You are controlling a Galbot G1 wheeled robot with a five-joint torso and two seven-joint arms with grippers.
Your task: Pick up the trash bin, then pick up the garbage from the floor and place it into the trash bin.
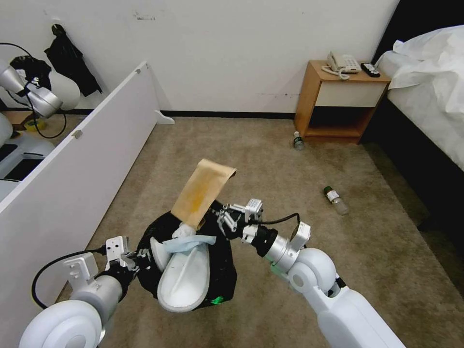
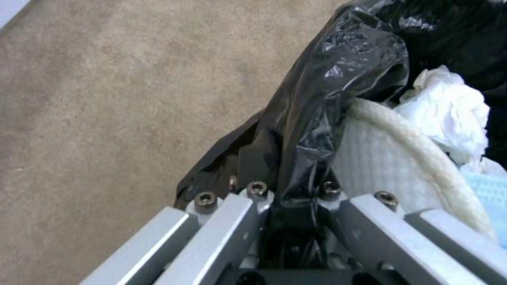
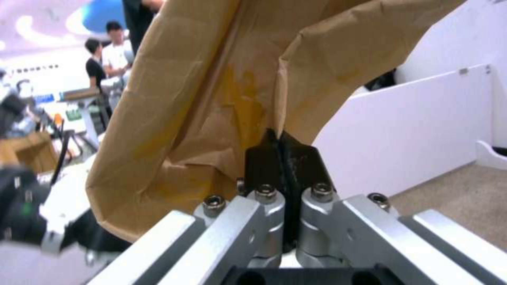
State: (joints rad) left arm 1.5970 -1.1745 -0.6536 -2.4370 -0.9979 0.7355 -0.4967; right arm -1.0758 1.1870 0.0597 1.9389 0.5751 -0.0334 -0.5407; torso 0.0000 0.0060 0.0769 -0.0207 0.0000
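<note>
trash bin (image 1: 220,285) off carpet | left fingers (image 2: 248,162) clamp its bag rim | right fingers (image 3: 264,158) pinch brown paper bag (image 1: 203,193) above it

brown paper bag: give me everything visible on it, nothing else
The brown paper bag is a flat, creased kraft-paper sack with a yellowish greasy-looking stain down its middle. It stands tilted, top end leaning up and away from the robot, lower end at the mouth of the trash bin, above the white slipper and crumpled paper. The right gripper is shut on a fold near its lower edge; its dark pads pinch the paper. Its far top edge is folded over.
</note>
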